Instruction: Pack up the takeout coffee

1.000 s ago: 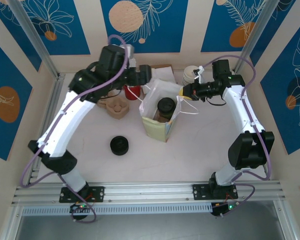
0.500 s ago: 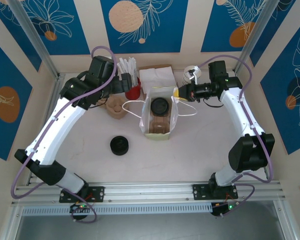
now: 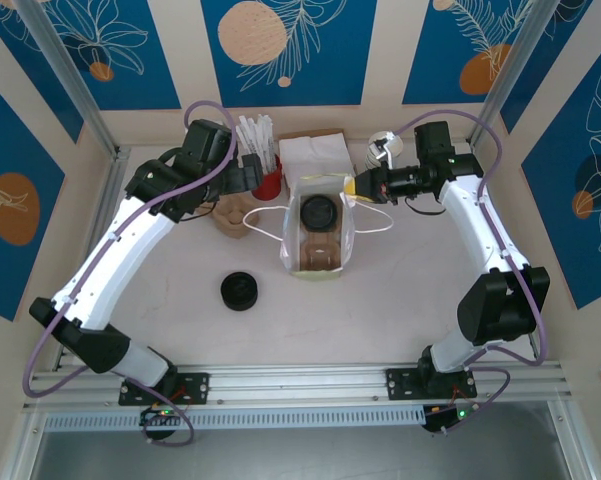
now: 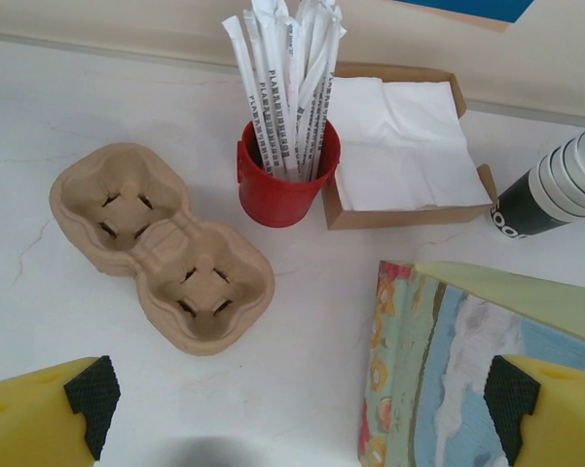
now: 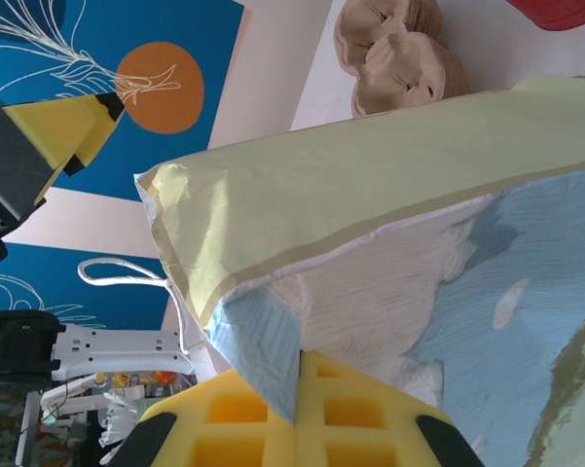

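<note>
The takeout coffee (image 3: 320, 213) stood upright inside the open paper bag (image 3: 314, 272), black lid facing up, toward the bag's rear end. The right gripper (image 3: 357, 187) was at the bag's right rear rim, its fingers closed on that paper edge. The cup therefore sat just inside the bag wall from them, its long axis vertical. The left gripper (image 3: 248, 178) hovered off the bag's left rear corner near the red straw cup (image 4: 277, 180), jaws spread wide and empty. The right arm looked nearer, though its grip was occupied with the bag.
</note>
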{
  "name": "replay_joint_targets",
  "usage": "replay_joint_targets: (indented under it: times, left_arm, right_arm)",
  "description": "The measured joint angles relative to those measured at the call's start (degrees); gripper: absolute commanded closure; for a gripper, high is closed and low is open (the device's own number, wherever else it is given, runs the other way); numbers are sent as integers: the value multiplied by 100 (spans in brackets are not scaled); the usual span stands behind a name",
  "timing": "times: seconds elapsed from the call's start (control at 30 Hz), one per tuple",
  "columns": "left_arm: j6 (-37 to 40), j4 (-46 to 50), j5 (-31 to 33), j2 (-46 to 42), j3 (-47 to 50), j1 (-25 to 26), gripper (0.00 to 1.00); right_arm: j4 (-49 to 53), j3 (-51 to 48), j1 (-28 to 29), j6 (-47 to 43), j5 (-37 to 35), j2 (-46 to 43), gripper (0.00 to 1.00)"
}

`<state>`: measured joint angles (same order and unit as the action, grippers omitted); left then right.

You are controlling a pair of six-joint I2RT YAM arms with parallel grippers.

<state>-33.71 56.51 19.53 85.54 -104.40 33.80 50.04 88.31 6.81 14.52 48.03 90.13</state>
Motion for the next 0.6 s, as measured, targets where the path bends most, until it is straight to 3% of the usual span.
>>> replay_joint_targets:
  times: [0.6]
  left_arm:
    - [-68, 7, -44, 498, -192, -146, 2]
  right_arm:
    - [-96, 986, 0, 367, -330, 1316, 100]
